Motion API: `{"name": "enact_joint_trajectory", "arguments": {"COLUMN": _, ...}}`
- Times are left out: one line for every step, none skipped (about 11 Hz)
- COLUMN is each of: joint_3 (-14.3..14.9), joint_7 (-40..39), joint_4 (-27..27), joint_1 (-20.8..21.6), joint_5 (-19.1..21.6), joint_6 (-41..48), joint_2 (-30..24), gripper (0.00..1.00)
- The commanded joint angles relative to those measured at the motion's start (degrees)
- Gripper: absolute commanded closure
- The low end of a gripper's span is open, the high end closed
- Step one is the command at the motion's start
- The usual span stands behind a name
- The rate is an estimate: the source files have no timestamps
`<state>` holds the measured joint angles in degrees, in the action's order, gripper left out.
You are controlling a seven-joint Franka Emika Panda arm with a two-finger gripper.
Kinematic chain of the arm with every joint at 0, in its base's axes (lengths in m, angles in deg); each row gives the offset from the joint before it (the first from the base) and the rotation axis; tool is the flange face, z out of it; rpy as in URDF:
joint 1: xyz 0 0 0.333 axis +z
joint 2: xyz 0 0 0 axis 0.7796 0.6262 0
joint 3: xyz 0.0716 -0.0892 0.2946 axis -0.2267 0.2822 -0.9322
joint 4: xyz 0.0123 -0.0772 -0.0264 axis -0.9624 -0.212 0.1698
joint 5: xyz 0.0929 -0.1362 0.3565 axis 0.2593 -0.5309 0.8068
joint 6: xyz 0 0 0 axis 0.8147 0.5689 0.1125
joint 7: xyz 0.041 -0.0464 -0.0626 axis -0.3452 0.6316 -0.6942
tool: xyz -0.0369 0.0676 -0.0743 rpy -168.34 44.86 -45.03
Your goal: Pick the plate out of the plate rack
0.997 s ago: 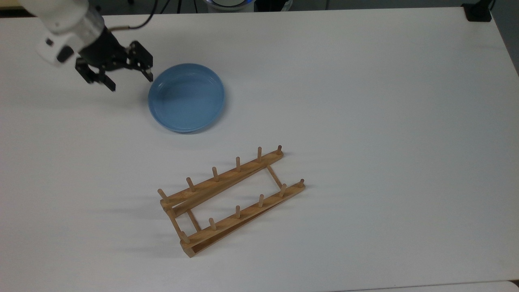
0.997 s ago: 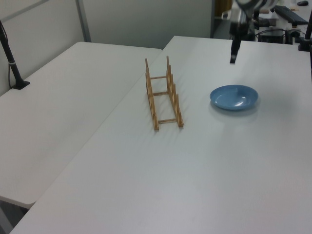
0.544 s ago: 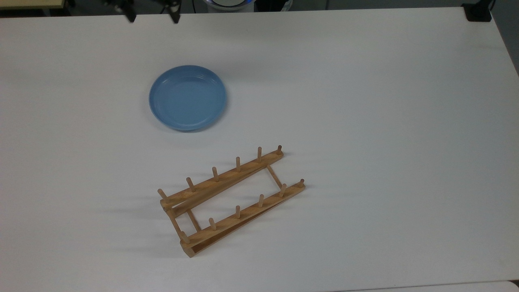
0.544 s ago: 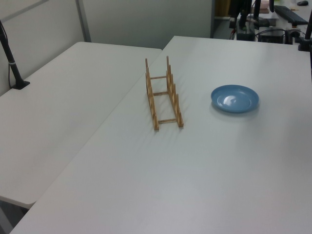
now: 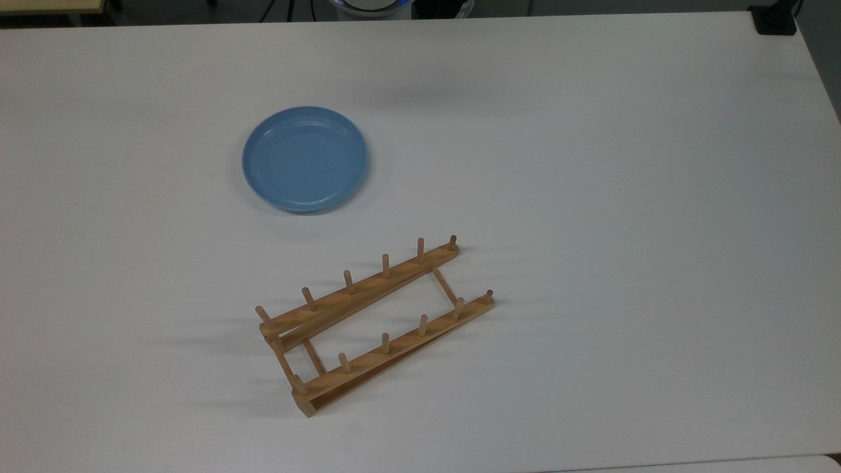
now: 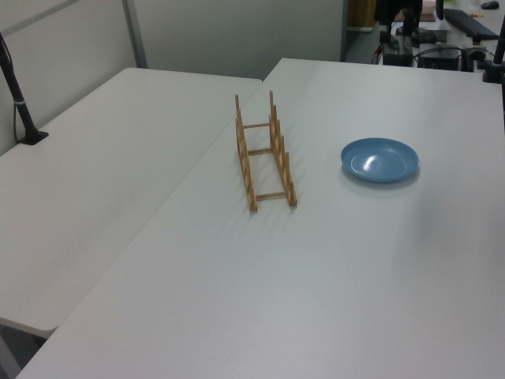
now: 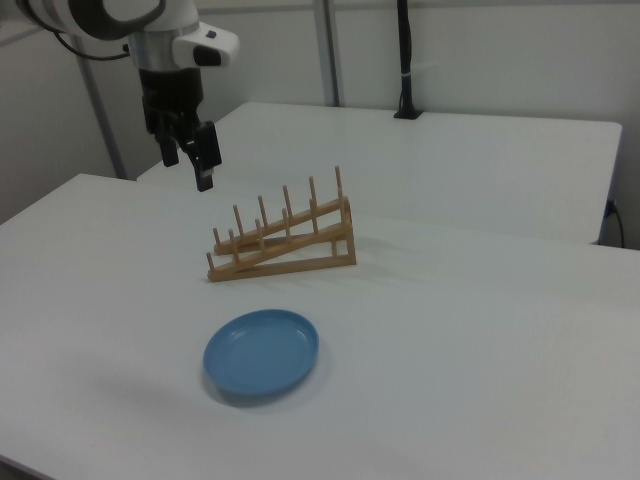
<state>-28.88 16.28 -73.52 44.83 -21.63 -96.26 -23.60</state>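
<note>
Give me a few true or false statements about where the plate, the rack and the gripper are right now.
1. The plate lies flat on the table. True.
2. The plate stands between the rack's pegs. False: the rack holds nothing.
3. The gripper holds the plate. False: it hangs above the table, holding nothing.
4. Plate and rack are apart. True.
5. The rack lies tipped on its side. False: its pegs point up.

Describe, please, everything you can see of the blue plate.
The plate is round, shallow and glossy light blue, with a raised rim and faint rings inside. It looks like glazed ceramic or plastic. It lies flat, right side up and empty, on the white table, apart from the wooden plate rack. Nothing else touches it.
</note>
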Motion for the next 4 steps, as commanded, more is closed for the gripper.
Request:
{"name": "enact_joint_trajectory", "arguments": {"joint_3": 0.6, "joint_7": -9.6, "joint_4": -1.9, "joint_1": 2.3, "joint_5": -6.2, "joint_6": -7.4, "joint_2": -0.8, "gripper": 0.0}}
{"name": "enact_joint_trajectory", "arguments": {"joint_3": 0.8, "joint_7": -11.5, "joint_4": -1.9, "joint_1": 2.3, "joint_5": -7.3, "joint_6": -9.0, "joint_2": -0.3, "gripper": 0.0}}
{"name": "enact_joint_trajectory", "arguments": {"joint_3": 1.0, "joint_7": -11.6, "joint_4": -1.8, "joint_1": 2.3, "joint_5": -7.5, "joint_6": -10.1, "joint_2": -0.1, "gripper": 0.0}}
{"name": "enact_joint_trajectory", "arguments": {"joint_3": 1.0, "joint_7": -11.6, "joint_4": -1.8, "joint_1": 2.2, "joint_5": -7.5, "joint_6": -10.1, "joint_2": -0.3, "gripper": 0.0}}
